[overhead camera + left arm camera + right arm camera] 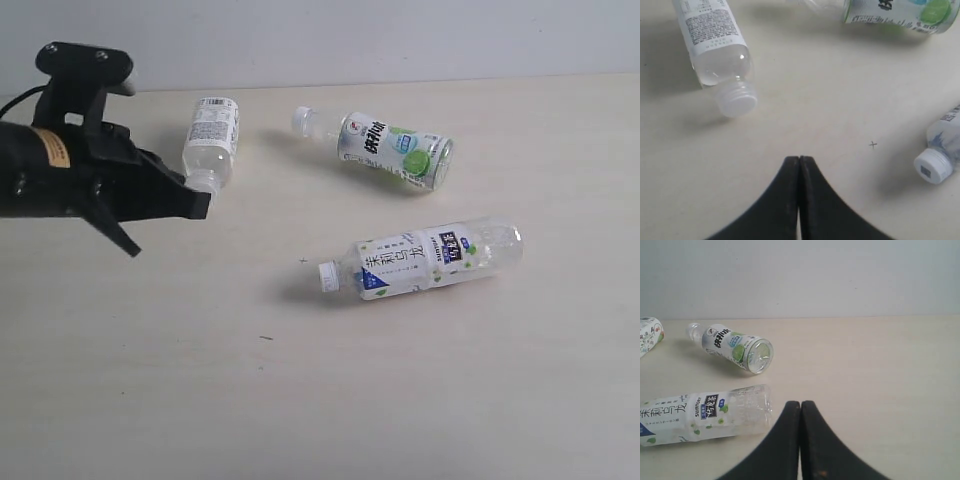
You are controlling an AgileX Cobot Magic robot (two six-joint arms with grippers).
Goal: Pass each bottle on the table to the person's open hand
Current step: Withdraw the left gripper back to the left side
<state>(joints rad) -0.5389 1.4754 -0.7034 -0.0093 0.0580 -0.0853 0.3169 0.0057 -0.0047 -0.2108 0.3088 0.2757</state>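
Left tool (pixel 799 161) closed, empty, near white-label bottle (pixel 211 138) cap, by tabletop (pixel 300 400) far edge. Right tool (pixel 800 405) closed, empty.

The exterior camera stands high over the bench (pixel 300 400), facing steeply down and across it to the pale wall (pixel 400 35). The left wrist camera hangs close above the bench, looking obliquely down past the left fingers (pixel 780 205). The right wrist camera looks at a shallow angle past the right fingers (pixel 780 445) to that wall. All three views share the green-lime bottle (pixel 395 148) and the blue-white bottle (pixel 420 258). The white-label bottle (pixel 210 135) shows in the exterior and left wrist views.
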